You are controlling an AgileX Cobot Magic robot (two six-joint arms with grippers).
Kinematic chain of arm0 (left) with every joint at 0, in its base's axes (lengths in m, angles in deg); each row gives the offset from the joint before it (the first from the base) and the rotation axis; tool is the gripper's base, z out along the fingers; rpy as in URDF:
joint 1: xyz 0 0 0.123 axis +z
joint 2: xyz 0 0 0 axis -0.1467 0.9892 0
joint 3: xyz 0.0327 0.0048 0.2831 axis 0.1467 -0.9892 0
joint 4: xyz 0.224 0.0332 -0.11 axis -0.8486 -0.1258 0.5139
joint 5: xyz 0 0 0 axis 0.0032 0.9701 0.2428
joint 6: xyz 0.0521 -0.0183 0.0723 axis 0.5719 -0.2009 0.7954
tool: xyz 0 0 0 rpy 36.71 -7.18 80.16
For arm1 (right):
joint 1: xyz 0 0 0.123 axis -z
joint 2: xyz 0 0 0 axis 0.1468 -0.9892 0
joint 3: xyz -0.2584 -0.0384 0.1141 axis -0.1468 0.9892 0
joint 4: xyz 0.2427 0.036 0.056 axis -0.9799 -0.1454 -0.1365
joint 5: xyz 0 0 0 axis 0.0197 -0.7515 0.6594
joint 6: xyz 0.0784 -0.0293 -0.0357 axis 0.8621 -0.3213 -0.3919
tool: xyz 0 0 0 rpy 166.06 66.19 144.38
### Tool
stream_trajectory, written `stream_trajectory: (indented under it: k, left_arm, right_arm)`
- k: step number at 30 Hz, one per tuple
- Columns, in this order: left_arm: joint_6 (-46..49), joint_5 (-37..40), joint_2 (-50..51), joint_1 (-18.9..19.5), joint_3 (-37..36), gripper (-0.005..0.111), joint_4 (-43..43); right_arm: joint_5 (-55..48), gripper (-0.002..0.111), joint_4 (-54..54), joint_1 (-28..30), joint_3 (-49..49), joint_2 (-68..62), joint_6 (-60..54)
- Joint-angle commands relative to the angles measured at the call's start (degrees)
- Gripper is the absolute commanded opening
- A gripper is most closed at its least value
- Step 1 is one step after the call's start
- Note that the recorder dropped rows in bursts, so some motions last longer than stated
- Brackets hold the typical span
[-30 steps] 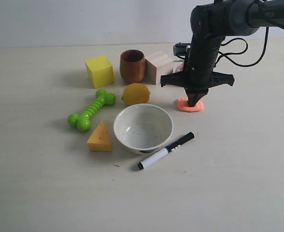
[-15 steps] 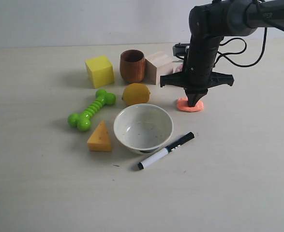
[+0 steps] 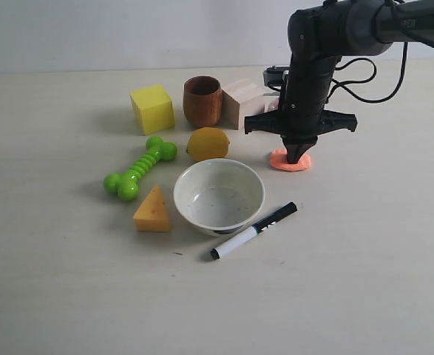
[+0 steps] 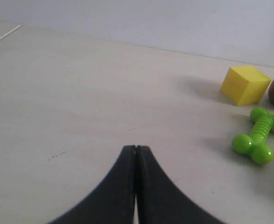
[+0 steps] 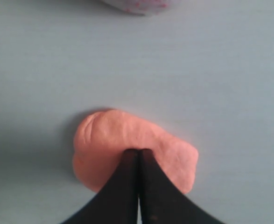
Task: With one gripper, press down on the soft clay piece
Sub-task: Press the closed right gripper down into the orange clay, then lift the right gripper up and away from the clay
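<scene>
The soft clay piece (image 3: 282, 160) (image 5: 104, 140) is a flat salmon-orange blob lying on the table right of the lemon. My right gripper (image 3: 298, 158) (image 5: 138, 150) points straight down, shut, with its closed tip resting on the middle of the clay. Nothing is held between its fingers. My left gripper (image 4: 136, 147) is shut too, hovering over bare table with the green toy and yellow cube off to one side; that arm does not appear in the exterior view.
Left of the clay lie a lemon (image 3: 207, 143), a white bowl (image 3: 219, 196) and a marker (image 3: 253, 230). Behind stand a wooden block (image 3: 242, 103), brown cup (image 3: 202, 100) and yellow cube (image 3: 152, 108). A green bone toy (image 3: 139, 168) and cheese wedge (image 3: 152, 210) sit further left.
The right arm has barely moved, its tip staying on the clay. Nothing else has moved.
</scene>
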Motion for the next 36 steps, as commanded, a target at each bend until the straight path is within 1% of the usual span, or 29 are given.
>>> stream_trajectory:
  k: [1, 32, 36]
  left_arm:
    - [-0.34, -0.57, -0.31, -0.05, 0.15, 0.000, 0.35]
    - [-0.34, -0.57, -0.31, -0.05, 0.15, 0.000, 0.35]
    - [-0.34, -0.57, -0.31, -0.05, 0.15, 0.000, 0.35]
  right_arm:
    - [1.77, 0.000, -3.22, -0.71, 1.56, -0.37, -0.48]
    - [3.26, 0.000, -3.63, -0.71, 1.56, 3.63, -3.06]
    - [3.26, 0.008, -3.89, -0.71, 1.56, 4.14, -4.26]
